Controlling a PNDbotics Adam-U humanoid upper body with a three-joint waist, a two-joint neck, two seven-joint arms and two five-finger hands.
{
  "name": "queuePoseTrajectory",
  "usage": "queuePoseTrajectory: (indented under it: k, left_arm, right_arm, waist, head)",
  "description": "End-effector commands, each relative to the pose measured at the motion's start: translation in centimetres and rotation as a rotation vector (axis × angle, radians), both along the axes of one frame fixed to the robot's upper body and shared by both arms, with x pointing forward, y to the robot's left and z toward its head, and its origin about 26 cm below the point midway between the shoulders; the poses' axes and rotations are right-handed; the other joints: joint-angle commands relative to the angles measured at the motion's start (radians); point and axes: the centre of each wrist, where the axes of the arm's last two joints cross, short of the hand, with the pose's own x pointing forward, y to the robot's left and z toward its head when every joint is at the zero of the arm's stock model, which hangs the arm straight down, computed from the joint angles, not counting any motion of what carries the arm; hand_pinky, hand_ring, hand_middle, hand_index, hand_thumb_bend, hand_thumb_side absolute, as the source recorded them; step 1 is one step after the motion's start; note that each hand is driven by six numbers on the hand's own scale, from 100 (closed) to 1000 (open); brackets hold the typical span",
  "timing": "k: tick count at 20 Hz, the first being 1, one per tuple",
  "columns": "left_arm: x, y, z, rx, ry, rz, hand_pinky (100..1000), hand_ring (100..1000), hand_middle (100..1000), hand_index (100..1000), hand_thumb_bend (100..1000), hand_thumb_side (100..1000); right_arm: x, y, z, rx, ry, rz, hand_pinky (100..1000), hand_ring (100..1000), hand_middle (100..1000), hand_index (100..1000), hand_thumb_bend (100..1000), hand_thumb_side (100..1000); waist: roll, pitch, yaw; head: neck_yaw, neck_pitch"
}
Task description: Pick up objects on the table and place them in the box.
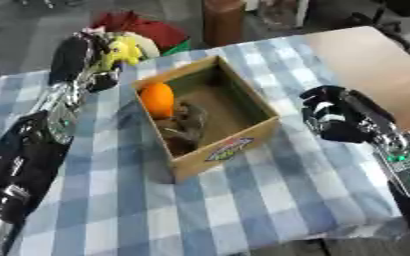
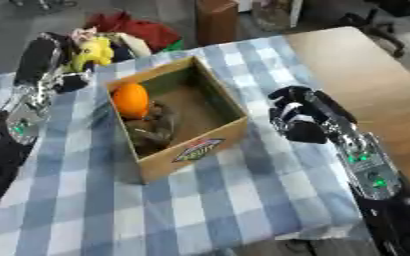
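Both eyes are looking steeply down from the robot's head, close over the table, which is lying askew. Both are sharing the box at centre and an arm at either side. The right eye is sitting slightly rightward, showing more bare wood.

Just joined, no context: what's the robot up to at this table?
It's clearing the table into a cardboard box on the checked tablecloth. The box already holds an orange and a darker thing I can't make out. The left hand is up at the far left corner, at a yellow toy by a pile of soft things, though I can't tell if it has hold of it. The right hand hovers to the right of the box with fingers curled, holding nothing.
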Motion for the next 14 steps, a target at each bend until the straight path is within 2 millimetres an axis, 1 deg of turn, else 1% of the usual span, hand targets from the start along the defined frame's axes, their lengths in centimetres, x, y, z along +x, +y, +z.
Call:
queuePoseTrajectory:
  k: [1,2,4,5,7,8,9,10,11,12,13,14]
  left_arm:
    - [-0.5,-2.3,2.5,0.055,0.002,-0.169,650,499,445,522,161,100]
    - [-0.6,-2.9,2.5,0.076,0.023,-0.208,655,506,453,528,163,100]
    - [-0.6,-3.9,1.7,0.121,0.095,-0.278,672,538,485,560,185,100]
    - [-0.6,-4.3,1.3,0.150,0.137,-0.312,691,586,541,611,218,100]
    - [-0.5,-4.6,0.5,0.192,0.210,-0.367,702,621,591,654,245,100]
    - [-0.5,-4.7,0.2,0.204,0.236,-0.387,710,654,632,685,268,100]
    - [-0.5,-4.7,0.1,0.211,0.254,-0.402,719,684,685,723,321,100]
    - [-0.6,-4.7,0.1,0.213,0.263,-0.412,726,698,709,741,350,100]
    - [-0.6,-4.7,0.3,0.211,0.257,-0.413,748,747,781,800,467,184]
    - [-0.7,-4.7,0.5,0.209,0.243,-0.409,756,760,801,816,503,236]
    - [-0.8,-4.6,0.8,0.201,0.225,-0.404,775,800,858,862,578,423]
    - [-0.9,-4.6,1.2,0.191,0.202,-0.398,779,808,868,869,613,421]
  right_arm:
    - [0.4,0.1,1.4,-0.001,-0.034,0.014,579,787,482,758,100,161]
    - [0.4,0.2,1.4,0.000,-0.034,0.015,578,787,482,758,100,161]
    - [0.4,0.2,1.4,0.001,-0.033,0.018,579,787,482,758,100,162]
    - [0.4,0.3,1.4,0.001,-0.033,0.019,579,787,482,758,100,161]
    - [0.4,0.2,1.3,0.000,-0.033,0.018,579,787,482,758,100,162]
    - [0.4,0.2,1.3,0.000,-0.032,0.017,579,787,482,758,100,162]
    - [0.4,0.2,1.3,0.000,-0.032,0.017,579,787,482,758,100,162]
    - [0.4,0.2,1.3,0.000,-0.032,0.017,579,787,482,758,100,163]
    - [0.4,0.2,1.3,0.001,-0.032,0.016,579,787,482,758,100,163]
    - [0.4,0.2,1.3,0.001,-0.033,0.015,579,787,482,758,100,163]
    - [0.4,0.2,1.3,0.001,-0.032,0.015,579,787,482,758,100,161]
    - [0.3,0.1,1.3,0.001,-0.032,0.014,579,787,482,758,100,163]
  waist:
    - [-0.005,-0.018,-0.002]
    - [-0.006,-0.018,-0.003]
    - [-0.006,-0.017,-0.003]
    - [-0.006,-0.017,-0.003]
    - [-0.006,-0.017,-0.001]
    - [-0.006,-0.017,0.000]
    - [-0.006,-0.017,0.002]
    - [-0.006,-0.017,0.003]
    - [-0.006,-0.017,0.005]
    - [-0.006,-0.017,0.006]
    - [-0.006,-0.017,0.008]
    - [-0.006,-0.016,0.010]
  head:
    - [0.005,-0.007]
    - [0.006,-0.007]
    - [0.009,-0.008]
    - [0.009,-0.009]
    - [0.009,-0.009]
    - [0.009,-0.009]
    - [0.008,-0.009]
    - [0.007,-0.009]
    - [0.006,-0.010]
    - [0.006,-0.010]
    - [0.006,-0.011]
    - [0.006,-0.012]
